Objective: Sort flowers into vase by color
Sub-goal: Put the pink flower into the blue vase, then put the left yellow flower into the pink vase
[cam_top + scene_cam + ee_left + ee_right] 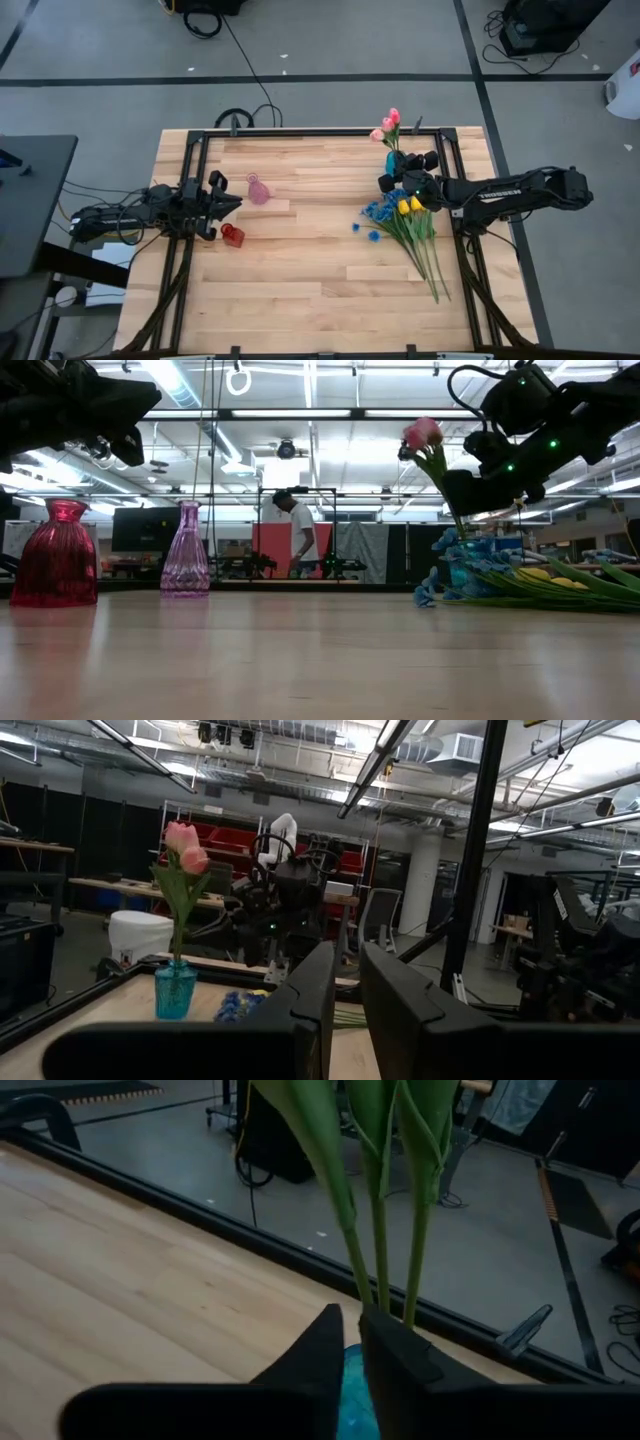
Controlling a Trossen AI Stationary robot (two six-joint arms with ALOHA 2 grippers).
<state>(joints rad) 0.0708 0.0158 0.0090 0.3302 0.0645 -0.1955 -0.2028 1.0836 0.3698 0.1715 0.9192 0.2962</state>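
Note:
Three pink tulips stand upright in a small blue vase near the table's far right; their green stems rise out of the vase's mouth. My right gripper hovers shut just above that vase, beside the stems. Yellow tulips and blue blossom sprays lie flat on the table, their stems running toward the near edge. My left gripper is shut and waits at the table's left, between a red vase and a pale pink vase.
The red vase and the pale pink vase stand upright and hold nothing. Bare wood spans the table's middle. A black frame rail runs along the far edge. A person stands in the room beyond.

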